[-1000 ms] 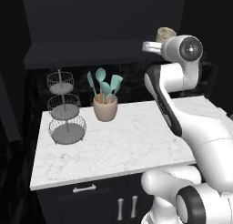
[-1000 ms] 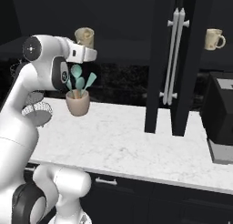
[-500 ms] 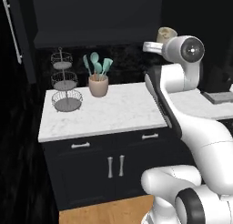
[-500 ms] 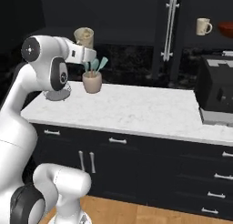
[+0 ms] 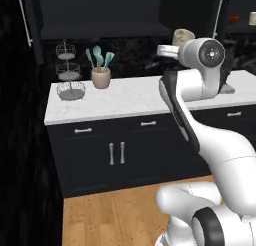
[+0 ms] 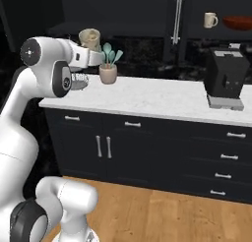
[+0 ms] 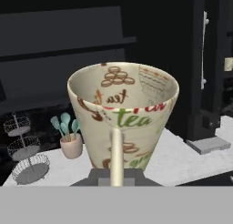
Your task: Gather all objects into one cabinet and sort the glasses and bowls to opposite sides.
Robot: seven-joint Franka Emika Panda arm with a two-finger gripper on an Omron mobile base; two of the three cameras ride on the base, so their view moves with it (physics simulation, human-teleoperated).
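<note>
My gripper (image 5: 175,47) is shut on a cream mug (image 5: 183,37) printed with tea motifs, held upright at the end of the raised arm. The same mug (image 7: 124,114) looms close in the hand view, its loop handle facing the camera; in the right base view this mug (image 6: 89,38) hangs above the counter's left end. Further right, the black wall cabinet stands open beside its long silver bar handle (image 6: 177,17). On its dark shelf sit another cream mug (image 6: 210,20) and the red-brown bowl (image 6: 238,22) to its right.
A tan pot of teal utensils (image 6: 108,71) and a wire tiered stand (image 5: 68,76) stand on the white marble counter (image 6: 162,96). A black coffee machine (image 6: 225,78) sits at the right. Dark drawer units run below, with wood floor (image 5: 115,217) in front.
The whole picture has shifted: the base has backed away from the counter, so lower cabinets and floor now show. The mug stays in the shut gripper.
</note>
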